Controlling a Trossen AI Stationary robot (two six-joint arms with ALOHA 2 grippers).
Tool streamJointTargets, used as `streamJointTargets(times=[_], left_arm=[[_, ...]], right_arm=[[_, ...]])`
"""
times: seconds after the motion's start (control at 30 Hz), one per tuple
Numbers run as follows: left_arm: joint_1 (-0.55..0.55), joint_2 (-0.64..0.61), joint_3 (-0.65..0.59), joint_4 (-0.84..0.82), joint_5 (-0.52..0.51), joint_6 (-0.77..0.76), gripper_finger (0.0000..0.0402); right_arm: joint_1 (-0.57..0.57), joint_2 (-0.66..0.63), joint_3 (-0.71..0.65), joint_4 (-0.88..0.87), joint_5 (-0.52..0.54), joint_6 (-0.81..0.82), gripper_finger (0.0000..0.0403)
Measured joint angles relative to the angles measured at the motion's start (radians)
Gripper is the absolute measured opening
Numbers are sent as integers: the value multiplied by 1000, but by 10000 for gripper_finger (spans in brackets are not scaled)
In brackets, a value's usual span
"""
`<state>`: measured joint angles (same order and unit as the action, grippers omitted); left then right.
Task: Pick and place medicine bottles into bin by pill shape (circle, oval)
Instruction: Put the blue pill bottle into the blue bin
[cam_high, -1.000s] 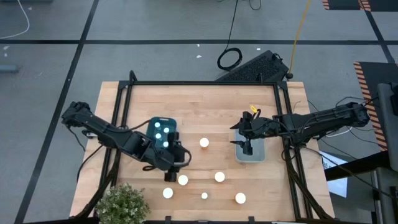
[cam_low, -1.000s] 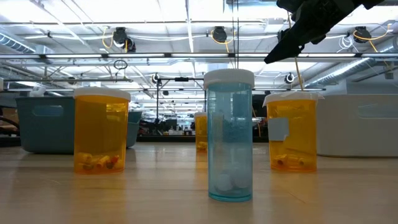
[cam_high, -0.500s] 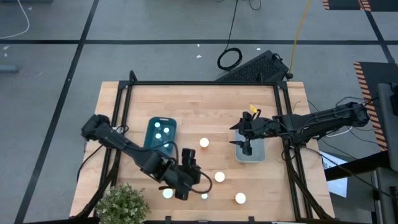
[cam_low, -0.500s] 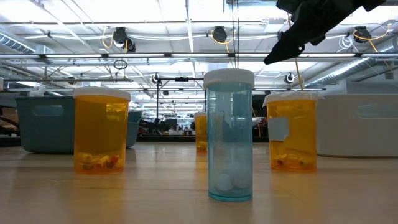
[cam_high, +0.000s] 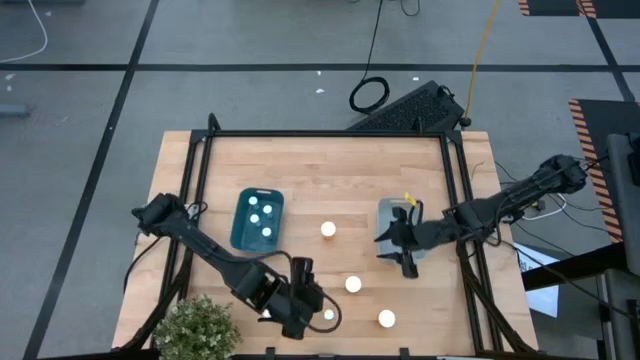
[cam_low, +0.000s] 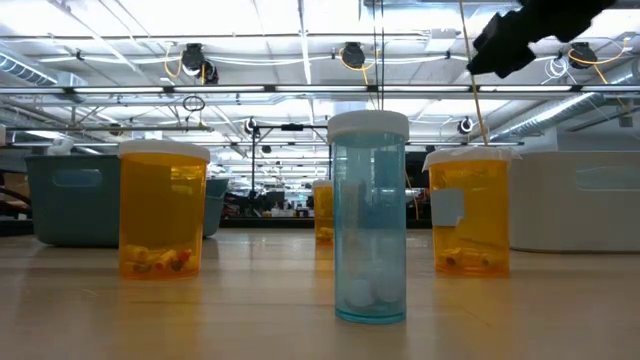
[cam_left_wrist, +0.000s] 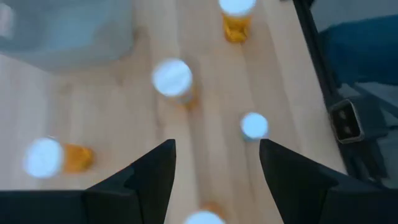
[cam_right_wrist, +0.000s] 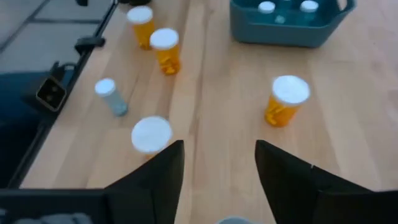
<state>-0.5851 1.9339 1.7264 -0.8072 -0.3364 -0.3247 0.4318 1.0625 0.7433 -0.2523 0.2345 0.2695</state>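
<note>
Loose white-capped medicine bottles (cam_high: 353, 284) stand on the wooden table (cam_high: 330, 180) between the two bins, and four more sit inside the blue bin (cam_high: 242, 232) on the left. The left gripper (cam_high: 305, 308) hangs with fingers spread and empty above the bottles near the front edge, beside a potted plant (cam_high: 195, 328). The right gripper (cam_high: 400, 247), also parted and empty, is at the front of the grey bin (cam_high: 387, 212)
</note>
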Motion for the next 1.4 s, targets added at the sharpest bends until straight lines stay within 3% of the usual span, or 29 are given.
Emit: streamJointTargets(times=[0.17, 0.43, 0.67, 0.97, 1.4], left_arm=[[-10, 34, 0, 63, 42, -9, 236], [-45, 57, -1, 147, 84, 58, 237], [-36, 138, -1, 275, 135, 107, 237], [-11, 163, -1, 280, 116, 105, 237], [35, 224, -1, 231, 167, 118, 237]], right_arm=[[74, 31, 0, 47, 109, 7, 167], [136, 92, 0, 174, 111, 8, 134], [146, 127, 0, 176, 111, 33, 115], [146, 126, -1, 167, 112, 32, 109], [144, 126, -1, 164, 106, 26, 109]])
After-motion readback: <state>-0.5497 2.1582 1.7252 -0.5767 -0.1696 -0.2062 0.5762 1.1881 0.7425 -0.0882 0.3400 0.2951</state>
